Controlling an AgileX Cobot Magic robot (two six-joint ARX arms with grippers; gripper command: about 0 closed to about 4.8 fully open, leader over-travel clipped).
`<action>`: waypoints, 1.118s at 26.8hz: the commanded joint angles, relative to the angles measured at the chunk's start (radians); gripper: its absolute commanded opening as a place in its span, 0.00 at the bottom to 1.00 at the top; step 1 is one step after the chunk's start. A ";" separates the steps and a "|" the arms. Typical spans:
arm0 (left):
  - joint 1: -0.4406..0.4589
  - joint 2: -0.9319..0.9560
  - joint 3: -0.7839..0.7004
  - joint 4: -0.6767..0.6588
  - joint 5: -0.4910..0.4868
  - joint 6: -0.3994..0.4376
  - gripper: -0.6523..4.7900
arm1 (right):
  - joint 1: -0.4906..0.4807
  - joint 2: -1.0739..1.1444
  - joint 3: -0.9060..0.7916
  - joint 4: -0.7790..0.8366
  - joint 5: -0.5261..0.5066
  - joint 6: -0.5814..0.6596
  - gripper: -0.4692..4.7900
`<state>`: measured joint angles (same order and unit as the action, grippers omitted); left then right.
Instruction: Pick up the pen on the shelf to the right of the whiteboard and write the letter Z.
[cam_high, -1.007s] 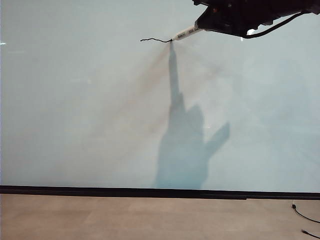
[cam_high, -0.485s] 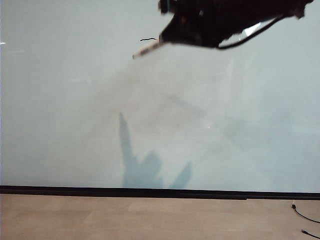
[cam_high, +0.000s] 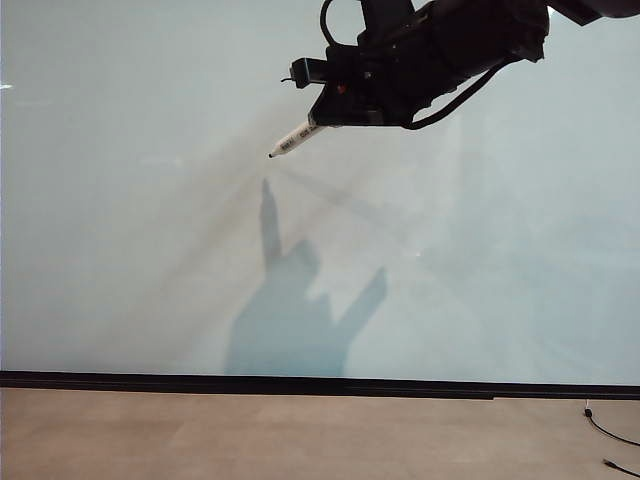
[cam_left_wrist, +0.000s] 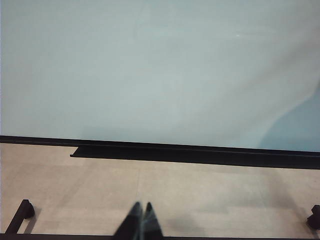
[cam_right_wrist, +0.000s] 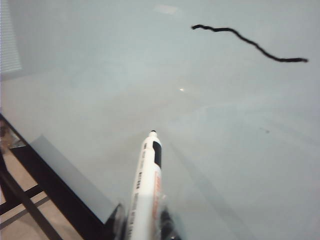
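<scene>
Fig. Right claw, upper centre of ext. view, clamped on the pen; barrel slants down-left, black tip free of the whiteboard, its shadow's tip falling just below it. Right wrist view: pen gripped low on the barrel betw. both fingers, tip pointing toward the board w/ a visible gap. One wobbly black stroke sits at upper right of that view, well apart from the tip; in ext. view only its left end peeks out beside the arm. So the letter Z is judged approx. one-third done: top bar only, no diagonal, no base.

Left claw, bottom centre of left wrist view, fingers pressed together, holding nothing, above the tabletop in front of the board's black strip.

Risks (judgement):
- Tip re-lands away from the bar's right end → diagonal disconnected, glyph not legible as Z.
- Too little pressure → skipped, faint line; too much → slim barrel slips or pivots in the grip, stroke wobbles as the bar already does.
- Arm hides the bar in ext. view → alignment depends on the wrist cam.
- Glossy surface → tip may skate.
</scene>
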<state>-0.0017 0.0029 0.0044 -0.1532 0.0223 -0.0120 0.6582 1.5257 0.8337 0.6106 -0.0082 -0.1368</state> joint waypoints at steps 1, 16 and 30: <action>0.000 0.000 0.002 0.011 0.000 0.004 0.11 | 0.002 -0.006 0.006 0.006 0.015 -0.005 0.08; 0.000 0.000 0.002 0.011 0.000 0.004 0.11 | -0.005 -0.008 0.006 0.000 0.053 -0.021 0.08; 0.000 0.000 0.002 0.011 0.000 0.004 0.11 | -0.035 -0.006 0.006 0.023 0.021 -0.020 0.08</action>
<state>-0.0017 0.0029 0.0048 -0.1532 0.0223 -0.0124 0.6247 1.5223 0.8337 0.6083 0.0036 -0.1551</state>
